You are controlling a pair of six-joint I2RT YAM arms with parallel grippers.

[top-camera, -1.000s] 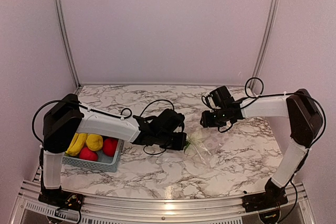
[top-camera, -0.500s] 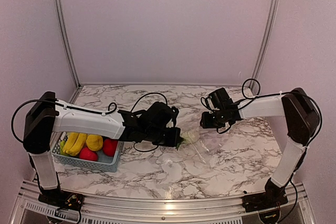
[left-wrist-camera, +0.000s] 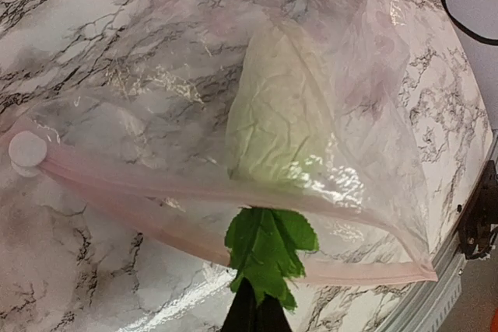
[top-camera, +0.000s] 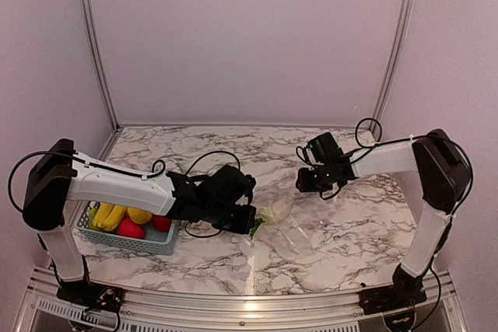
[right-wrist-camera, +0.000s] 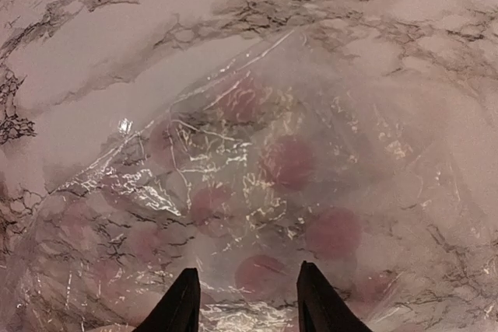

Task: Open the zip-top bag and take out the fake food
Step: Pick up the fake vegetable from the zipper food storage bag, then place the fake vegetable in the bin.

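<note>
At the zip-top bag's [left-wrist-camera: 156,114] mouth, the left gripper's [left-wrist-camera: 254,301] jaws pinch the cabbage's [left-wrist-camera: 280,122] green leaf [left-wrist-camera: 268,250]; its head lies inside. At the bag's far end the right gripper's [right-wrist-camera: 243,289] jaws stand narrow, and I cannot tell whether they grip. If they are loose, pulling may drag the bag across the bench [left-wrist-camera: 78,270], or the leaf may slip free.
</note>
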